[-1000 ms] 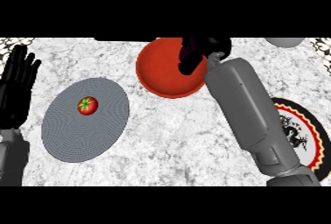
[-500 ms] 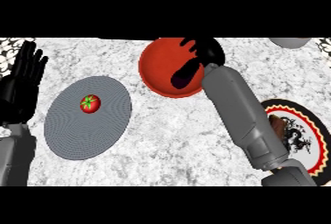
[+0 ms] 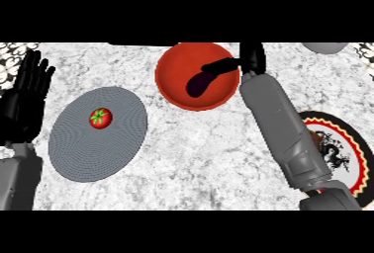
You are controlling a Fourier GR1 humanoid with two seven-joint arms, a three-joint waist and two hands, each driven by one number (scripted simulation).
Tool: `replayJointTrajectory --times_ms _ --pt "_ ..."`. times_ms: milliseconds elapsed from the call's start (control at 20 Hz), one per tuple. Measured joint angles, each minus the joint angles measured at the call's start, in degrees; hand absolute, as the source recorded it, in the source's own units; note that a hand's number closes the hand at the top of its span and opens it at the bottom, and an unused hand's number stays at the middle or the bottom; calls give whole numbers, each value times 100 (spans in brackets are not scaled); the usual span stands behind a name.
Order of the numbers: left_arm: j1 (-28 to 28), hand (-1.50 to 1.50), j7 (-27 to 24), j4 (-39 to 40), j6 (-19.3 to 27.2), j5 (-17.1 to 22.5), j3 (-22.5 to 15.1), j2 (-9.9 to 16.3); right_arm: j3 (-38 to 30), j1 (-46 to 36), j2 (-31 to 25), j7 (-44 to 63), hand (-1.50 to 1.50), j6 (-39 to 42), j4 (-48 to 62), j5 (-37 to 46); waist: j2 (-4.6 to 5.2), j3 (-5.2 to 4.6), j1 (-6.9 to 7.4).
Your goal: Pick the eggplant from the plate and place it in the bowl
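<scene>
Resting at nine o'clock, the left hand (image 3: 27, 96) shows straight, relaxed fingers pointing up. Next, a grey plate (image 3: 95, 148) carries a tomato (image 3: 100, 118). Up at twelve o'clock, the dark eggplant (image 3: 198, 84) lies inside the red bowl (image 3: 182, 62); the right hand (image 3: 248, 57) sits at its rim, fingers extended, holding nothing. At three o'clock, a patterned plate (image 3: 343, 148).

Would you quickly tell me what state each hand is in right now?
Left hand: open, resting at the view's left edge, holding nothing.
Right hand: open at the red bowl's rim; the eggplant lies in the bowl.
</scene>
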Motion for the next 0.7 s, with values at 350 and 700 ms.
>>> replayJointTrajectory --times_ms 350,700 --pt "78 0 15 35 -145 148 212 187 -669 301 -523 -586 -150 -298 -124 -592 -34 -3 -113" --pt "181 0 -29 0 -101 82 189 135 -1225 947 -1306 -1270 -150 477 -392 -1381 -56 -2 -174"
